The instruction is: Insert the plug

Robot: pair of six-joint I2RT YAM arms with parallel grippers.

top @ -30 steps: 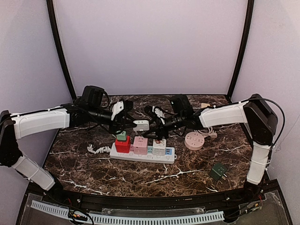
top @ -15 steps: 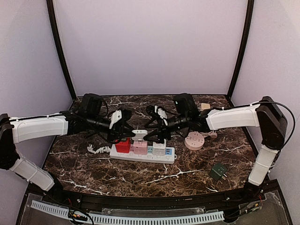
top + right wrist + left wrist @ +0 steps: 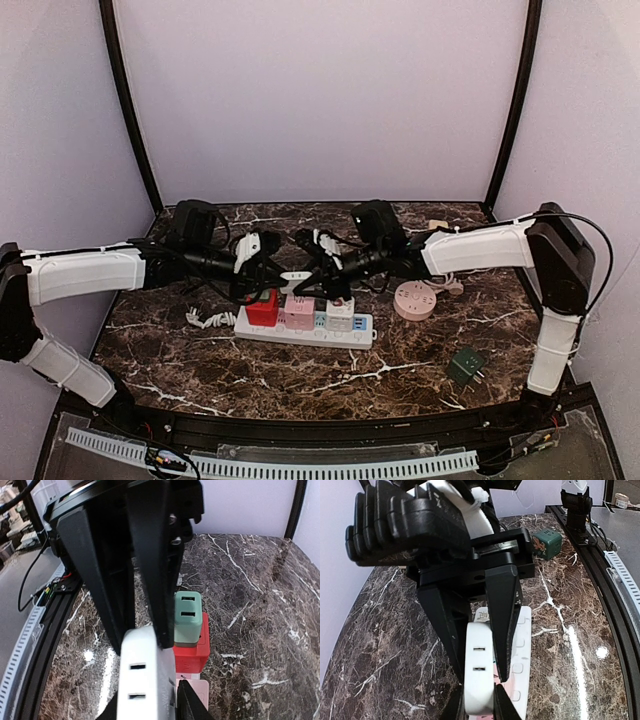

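Observation:
A white plug (image 3: 293, 279) with two slots on its upper face hangs just above the white power strip (image 3: 247, 322). My left gripper (image 3: 268, 272) is shut on it from the left, and my right gripper (image 3: 318, 272) is closing on it from the right. In the left wrist view my own gripper (image 3: 476, 700) clamps the near end of the plug (image 3: 481, 667), and the other arm's fingers straddle its far end over the strip (image 3: 522, 645). In the right wrist view my gripper (image 3: 150, 700) is closing on the plug (image 3: 147, 680) beside a green plug (image 3: 188, 617) seated in a red cube (image 3: 192, 652).
The strip carries a red cube (image 3: 262, 308), a pink cube (image 3: 299, 312) and a white cube (image 3: 340, 313). A pink round socket (image 3: 413, 300) lies to the right, a dark green adapter (image 3: 465, 365) at the front right, and a coiled white cable (image 3: 205, 319) to the left.
The left gripper has lowered the white plug towards the strip. The right gripper has moved left and closed in on the plug's other end.

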